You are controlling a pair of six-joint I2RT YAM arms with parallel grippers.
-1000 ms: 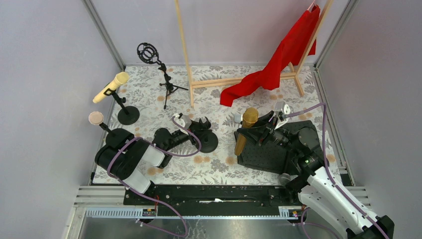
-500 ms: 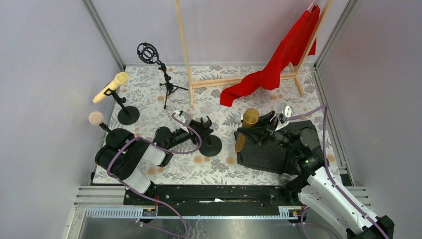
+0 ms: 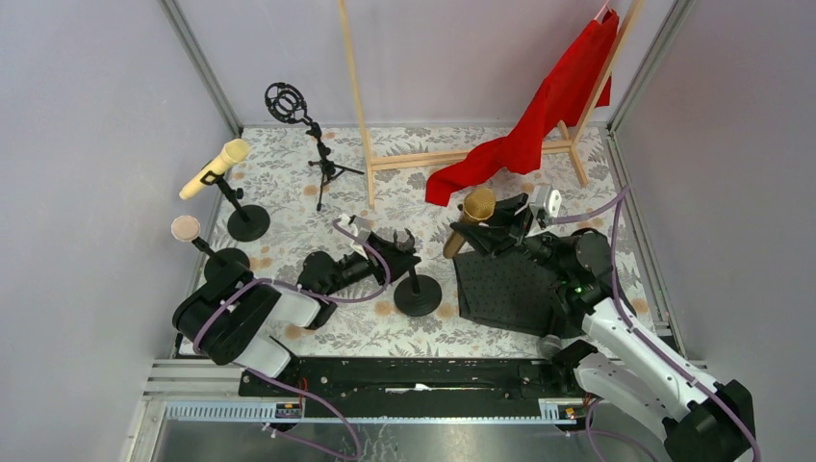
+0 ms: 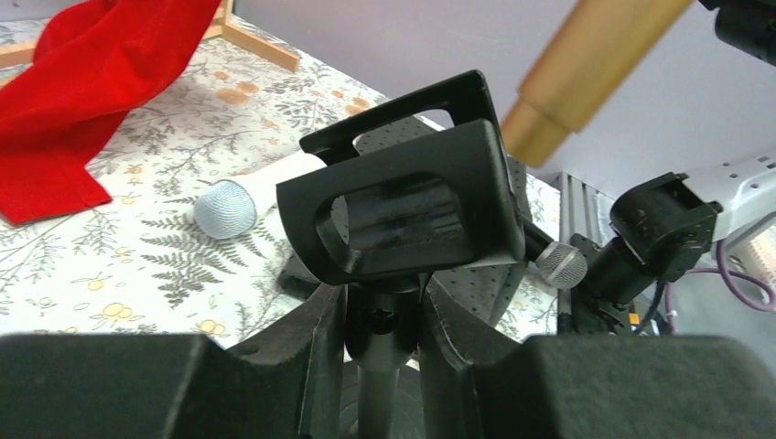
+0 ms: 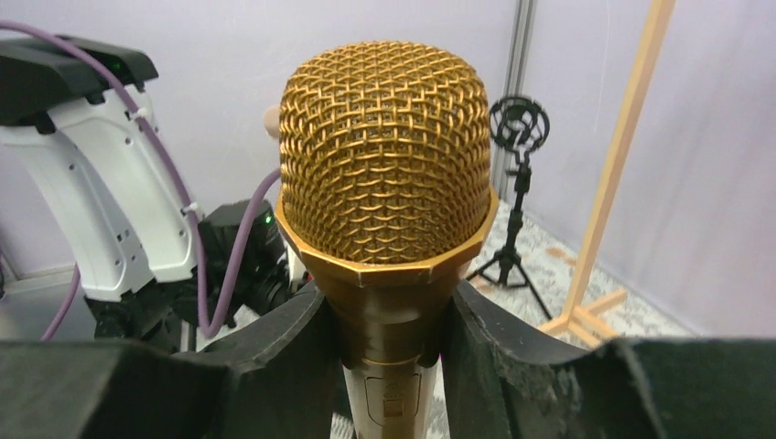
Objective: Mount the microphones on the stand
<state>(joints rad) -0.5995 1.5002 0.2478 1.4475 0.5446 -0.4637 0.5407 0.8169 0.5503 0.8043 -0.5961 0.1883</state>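
1. The right gripper (image 5: pixel 384 352) pinches the gold microphone (image 5: pixel 384 155) just below its head. It holds the microphone raised, right of the empty stand (image 4: pixel 403 215).
2. The left gripper (image 4: pixel 384 358) is pressed onto that stand's stem, under the clip.
3. The microphone looks stiff, smooth and fairly heavy. Its slick barrel could slip, so a hold near the head seems sound.
4. A white microphone (image 4: pixel 229 208) lies on the flowered tablecloth (image 3: pixel 279 183) beyond the stand. A yellow microphone (image 3: pixel 216 168) and a pink microphone (image 3: pixel 185 228) are mounted well to the stand's left.
5. A black board (image 3: pixel 505 294) crowds the stand's right side.

The floral desk (image 3: pixel 289 183) carries a black perforated board (image 3: pixel 500 289), a round-based stand (image 3: pixel 419 295) beside it, two more at left, a tripod stand (image 3: pixel 322 168), a wooden rack (image 3: pixel 452 154) and a white microphone (image 4: pixel 229 206).
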